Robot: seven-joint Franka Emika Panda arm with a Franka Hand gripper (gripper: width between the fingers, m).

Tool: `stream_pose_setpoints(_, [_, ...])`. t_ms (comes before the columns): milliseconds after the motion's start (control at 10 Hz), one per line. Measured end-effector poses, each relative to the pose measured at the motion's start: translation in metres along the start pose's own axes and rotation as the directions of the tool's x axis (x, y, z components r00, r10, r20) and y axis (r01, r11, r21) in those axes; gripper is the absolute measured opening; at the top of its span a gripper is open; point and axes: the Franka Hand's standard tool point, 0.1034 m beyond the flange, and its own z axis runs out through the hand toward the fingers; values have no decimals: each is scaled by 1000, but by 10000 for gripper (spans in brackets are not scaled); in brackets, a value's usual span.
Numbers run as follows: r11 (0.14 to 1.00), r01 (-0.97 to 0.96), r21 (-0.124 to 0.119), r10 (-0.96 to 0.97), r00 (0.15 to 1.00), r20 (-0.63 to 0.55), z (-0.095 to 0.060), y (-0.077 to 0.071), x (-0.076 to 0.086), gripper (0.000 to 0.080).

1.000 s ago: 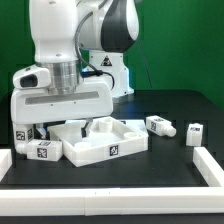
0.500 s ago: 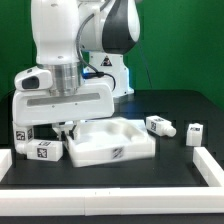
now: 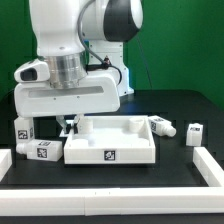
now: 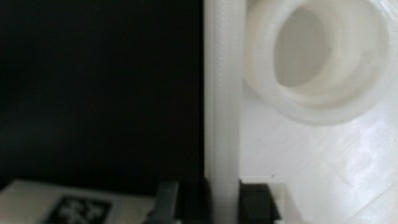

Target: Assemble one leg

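Far on the exterior view's left: an upright leg (image 3: 22,130), tag facing the camera. Just in front, a lying leg (image 3: 42,150), tag up, close by the corner of the white tray (image 3: 135,150). Small white rectangular pegs, each with a black-and-white square tag. Seemingly rigid and light, easy to pinch across the narrow sides.

Next along, the gripper (image 3: 68,125), lowered at the tray's left end. In the wrist view, dark fingers (image 4: 260,203) on either side of the tray's thin wall, only narrowly apart and apparently clamped on it, beside a round corner hole (image 4: 329,60). Nearby, a tagged piece (image 4: 80,207), most likely the lying leg.

Further right, just beside the tray's far corner, a third leg (image 3: 160,125), then a fourth leg (image 3: 193,132) standing apart.

No leg held or fitted yet. Judged the step in hand: positioning the tray, ahead of any leg. Next, by the look of things: slide the tray further right, then release the wall, rise clear, then descend over one leg with fingers aligned across its width, minding the neighbouring peg and the tray's edge.
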Motion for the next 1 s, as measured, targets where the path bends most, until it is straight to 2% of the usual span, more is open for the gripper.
stream_pose_setpoints(200, [999, -38, 6, 38, 999, -5, -4, -18, 11, 57])
stream_pose_setpoints(300, [999, -47, 8, 47, 999, -5, -2, -33, 15, 57])
stream_pose_setpoints(400, [1000, -30, 6, 31, 999, -17, -2, -51, 24, 57])
stream_pose_setpoints(500, [1000, -1, 11, 1, 1000, -15, -4, -64, 36, 57])
stream_pose_setpoints(600, [1000, 5, 16, -5, 1000, -12, -7, -65, 44, 57])
stream_pose_setpoints(1000, [1000, 2, 15, -2, 1000, -10, -4, -64, 41, 57])
